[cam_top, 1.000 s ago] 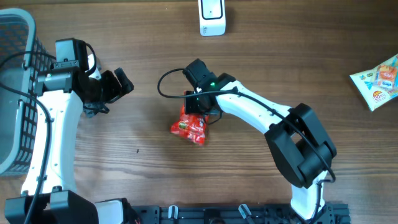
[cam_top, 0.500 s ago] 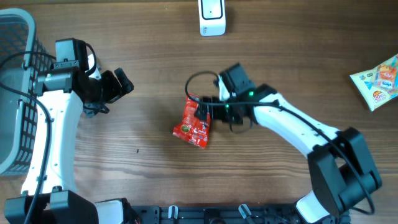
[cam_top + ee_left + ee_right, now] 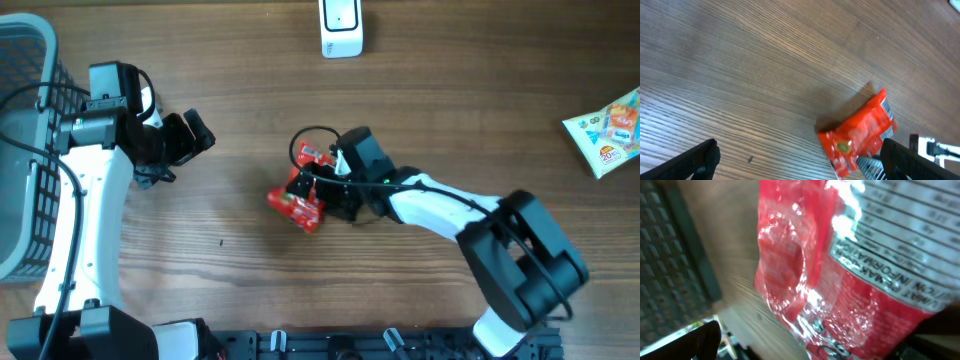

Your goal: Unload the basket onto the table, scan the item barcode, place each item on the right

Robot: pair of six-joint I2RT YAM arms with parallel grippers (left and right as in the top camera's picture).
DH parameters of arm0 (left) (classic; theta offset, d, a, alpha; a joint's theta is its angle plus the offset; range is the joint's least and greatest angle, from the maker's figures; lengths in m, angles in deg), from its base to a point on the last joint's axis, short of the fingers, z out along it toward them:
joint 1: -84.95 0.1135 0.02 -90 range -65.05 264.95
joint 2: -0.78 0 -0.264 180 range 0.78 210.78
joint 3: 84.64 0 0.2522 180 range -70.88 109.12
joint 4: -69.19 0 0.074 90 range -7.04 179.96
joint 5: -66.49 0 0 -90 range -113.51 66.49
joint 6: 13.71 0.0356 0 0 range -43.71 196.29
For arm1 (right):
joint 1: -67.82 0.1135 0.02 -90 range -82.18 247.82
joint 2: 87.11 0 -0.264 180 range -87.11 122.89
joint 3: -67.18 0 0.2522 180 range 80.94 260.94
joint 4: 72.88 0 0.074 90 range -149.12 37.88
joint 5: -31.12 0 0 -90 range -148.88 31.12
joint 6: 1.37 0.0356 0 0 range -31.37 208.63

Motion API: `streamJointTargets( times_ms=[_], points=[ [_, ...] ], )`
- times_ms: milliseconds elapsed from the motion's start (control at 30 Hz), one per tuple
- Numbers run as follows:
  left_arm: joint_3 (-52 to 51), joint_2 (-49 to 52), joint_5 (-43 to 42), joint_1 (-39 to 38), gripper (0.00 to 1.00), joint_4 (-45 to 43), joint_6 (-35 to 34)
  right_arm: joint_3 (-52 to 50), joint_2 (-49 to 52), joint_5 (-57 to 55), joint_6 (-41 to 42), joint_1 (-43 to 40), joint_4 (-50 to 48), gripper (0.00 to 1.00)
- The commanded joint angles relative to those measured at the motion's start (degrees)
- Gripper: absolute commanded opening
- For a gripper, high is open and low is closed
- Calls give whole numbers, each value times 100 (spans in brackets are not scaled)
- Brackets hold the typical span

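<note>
A red snack packet [image 3: 293, 203] sits near the middle of the worktop [image 3: 450, 80], just left of centre in the overhead view, tilted up rather than lying flat. The right pincer [image 3: 318, 192] is pressed in against it from the right, with the right arm stretching away to the lower right corner of the frame. In the right wrist view the packet fills about the right two thirds of the picture, crinkled red foil with a white panel of printed text at the upper right. One finger [image 3: 695, 340] shows at the lower left edge and a dark shape at the lower right, so the jaws stand spread wide with the packet between them; whether the pads actually press on it cannot be told. The left pincer [image 3: 203, 137] hangs at the centre left, jaws fully apart and holding nothing, well apart from the packet. A white scanner [image 3: 340, 28] stands at the top centre edge, a grey mesh basket [image 3: 25, 120] fills the far left, and a pale, colourful packet [image 3: 610, 125] lies at the right edge.
</note>
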Motion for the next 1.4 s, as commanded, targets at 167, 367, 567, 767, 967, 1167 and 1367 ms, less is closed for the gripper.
streamJointTargets(
  times_ms=[167,367,567,767,967,1167,1367],
  points=[
    [63,4,31,31,100,0,-50,-179,1134,-595,922,24,-739,8],
    [63,4,31,33,100,2,-50,-179,844,-361,433,-94,-424,4],
    [63,4,33,31,100,0,-50,-173,-876,-345,-1762,-199,1480,4],
    [63,4,31,31,100,0,-52,-175,-1598,-345,-3558,-197,3333,4],
    [63,4,-313,31,100,-122,-52,-175,-1598,-1062,-3648,-247,3543,70],
    [-1296,11,-1921,-1056,100,-538,-31,-175,-1589,-1145,-3438,-1093,3407,86],
    [-1873,72,-2308,-2632,100,-1952,-205,-175,-1589,-1073,-3161,-1115,3338,87]
  ],
)
